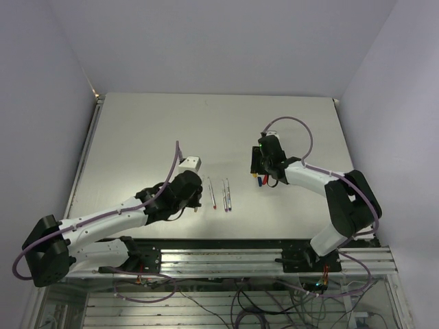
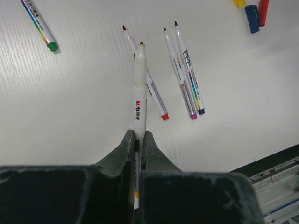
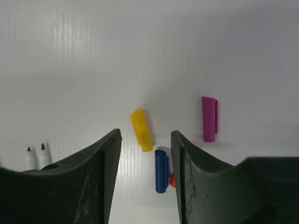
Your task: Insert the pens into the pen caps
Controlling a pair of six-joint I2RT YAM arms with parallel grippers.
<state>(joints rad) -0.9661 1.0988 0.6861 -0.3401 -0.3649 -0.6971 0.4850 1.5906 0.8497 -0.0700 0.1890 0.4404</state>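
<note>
My left gripper (image 2: 138, 135) is shut on a grey-white pen (image 2: 139, 93) with a yellow band and holds it above the table, tip pointing away. Three uncapped pens lie beyond it, with a red end (image 2: 164, 116), a purple end (image 2: 193, 115) and a blue end (image 2: 201, 111); they also show in the top view (image 1: 224, 195). A pen with a green end (image 2: 39, 25) lies far left. My right gripper (image 3: 145, 135) is open over the caps: yellow cap (image 3: 141, 129), blue cap (image 3: 161, 171), purple cap (image 3: 209, 118). The red cap (image 3: 172, 180) is mostly hidden behind the right finger.
A small white camera sits on my left gripper (image 1: 195, 201). My right gripper (image 1: 258, 177) hovers right of the pens. The table's near edge (image 2: 275, 161) with a metal rail runs on the near side of the pens.
</note>
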